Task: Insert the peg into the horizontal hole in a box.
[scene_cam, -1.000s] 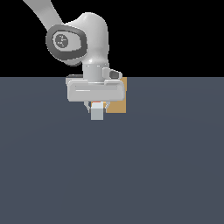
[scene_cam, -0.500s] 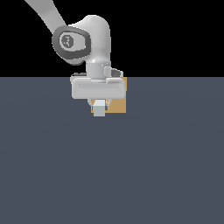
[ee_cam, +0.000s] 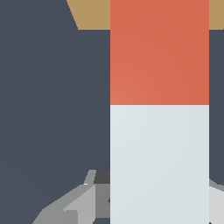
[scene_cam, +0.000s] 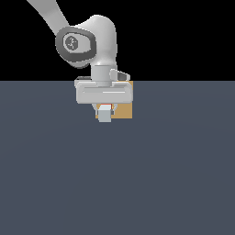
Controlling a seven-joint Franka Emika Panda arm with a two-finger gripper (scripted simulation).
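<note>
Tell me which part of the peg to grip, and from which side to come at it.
Grip the peg on its white-grey part, from above, pincer closing across the two flat long sides. It lies level with its red-orange end pointing at the box, so that end must stay free to enter the hole. The pincer appears to hold it this way already.

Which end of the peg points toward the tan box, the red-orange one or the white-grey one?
The red-orange end of the peg points toward the box; the white-grey end lies nearer the claw.
</note>
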